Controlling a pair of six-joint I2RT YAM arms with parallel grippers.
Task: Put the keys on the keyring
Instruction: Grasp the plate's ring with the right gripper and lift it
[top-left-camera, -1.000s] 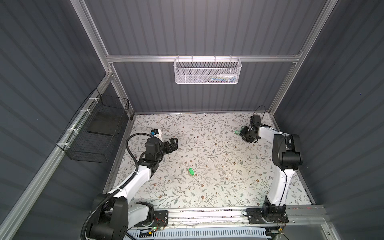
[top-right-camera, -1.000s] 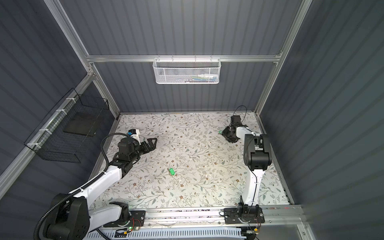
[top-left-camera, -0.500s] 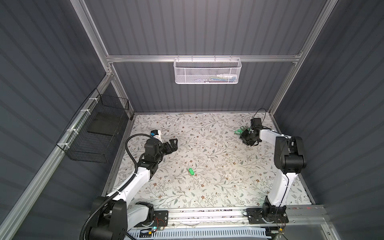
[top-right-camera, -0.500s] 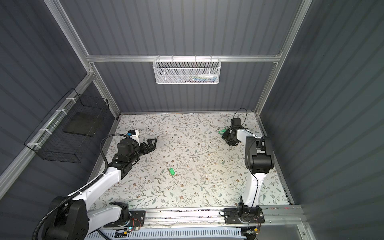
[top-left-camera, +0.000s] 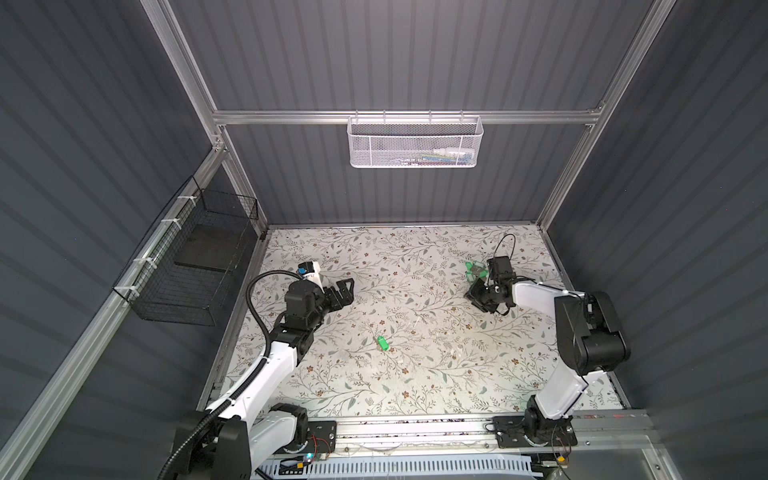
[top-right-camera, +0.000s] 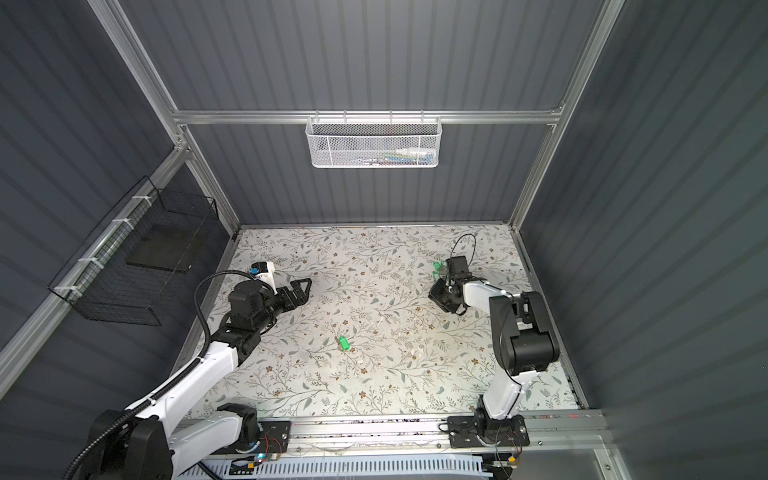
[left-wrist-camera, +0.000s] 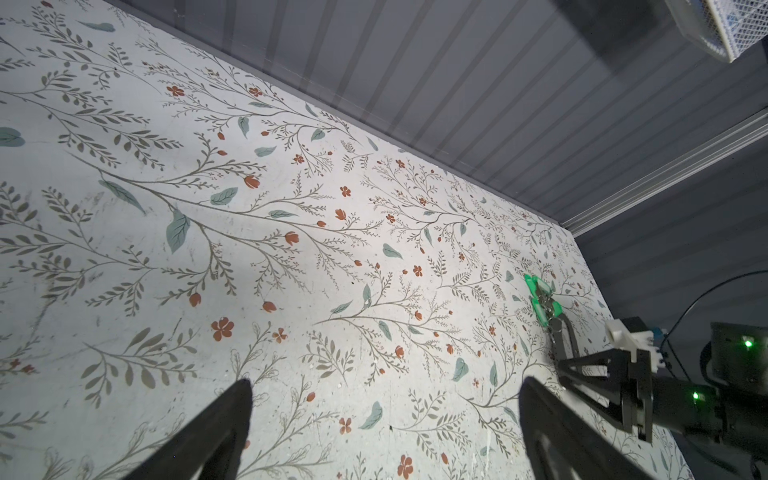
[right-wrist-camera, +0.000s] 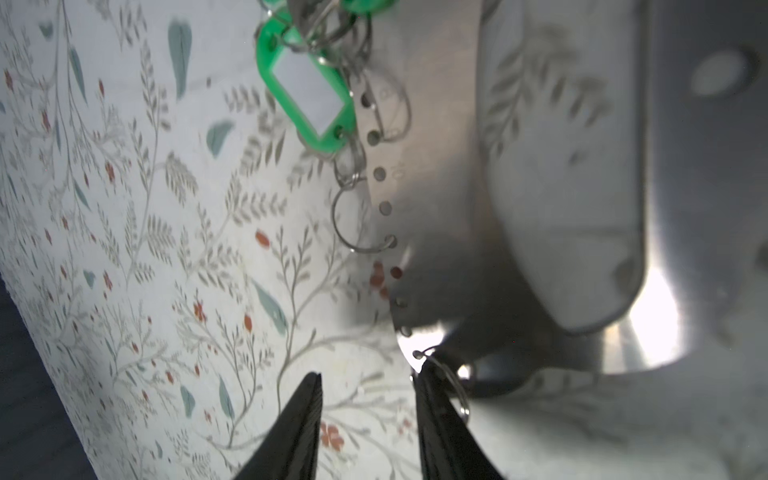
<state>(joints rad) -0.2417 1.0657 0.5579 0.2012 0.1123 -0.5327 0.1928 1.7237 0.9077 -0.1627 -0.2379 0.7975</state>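
Observation:
My right gripper (right-wrist-camera: 368, 380) is low at the back right of the table, jaws partly apart with only table showing between them. The keyring (right-wrist-camera: 432, 208), a flat grey metal loop with a row of holes, lies beside one finger (right-wrist-camera: 432, 399) and touches it; a silver split ring rests against that finger. Green keys (right-wrist-camera: 305, 89) hang on rings at the keyring's far end, seen in both top views (top-left-camera: 473, 270) (top-right-camera: 437, 268). One green key (top-left-camera: 382, 343) (top-right-camera: 343, 343) lies alone mid-table. My left gripper (top-left-camera: 347, 293) (left-wrist-camera: 384, 384) hovers wide open at the left, holding nothing.
A white mesh basket (top-left-camera: 415, 141) hangs on the back wall and a black wire basket (top-left-camera: 187, 266) on the left wall. Grey walls close three sides of the flowered table (top-left-camera: 415, 374). A metal rail (top-left-camera: 415, 428) runs along its front edge.
The right arm's elbow has swung toward the front while its gripper stays by the keyring. The left arm and the loose key have barely moved.

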